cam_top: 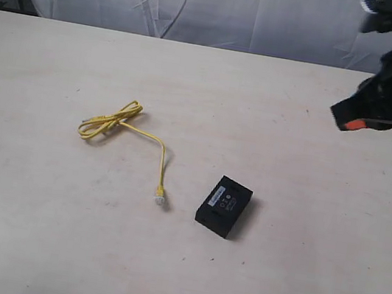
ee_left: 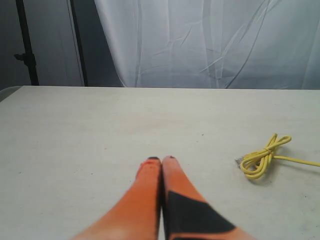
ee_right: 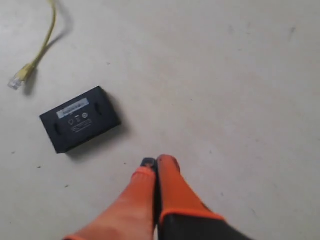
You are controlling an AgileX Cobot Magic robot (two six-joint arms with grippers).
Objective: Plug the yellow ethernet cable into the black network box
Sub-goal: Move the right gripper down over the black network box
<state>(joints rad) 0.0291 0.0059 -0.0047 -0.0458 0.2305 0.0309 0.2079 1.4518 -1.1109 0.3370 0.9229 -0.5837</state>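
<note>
Yellow cable (cam_top: 114,121) looped | black box (cam_top: 224,206) flat | left gripper (ee_left: 161,159), right gripper (ee_right: 156,161) closed, empty

We see a pale surface (cam_top: 25,239) bearing a cable (cam_top: 111,122), looped toward the far edge, and a box (cam_top: 224,206) closer to the near edge.

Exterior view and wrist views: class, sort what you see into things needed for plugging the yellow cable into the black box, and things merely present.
Belongs to the job:
- yellow ethernet cable
- black network box
- left gripper, shut
- right gripper, shut

Merely present:
- table
- white curtain
- dark stand
</note>
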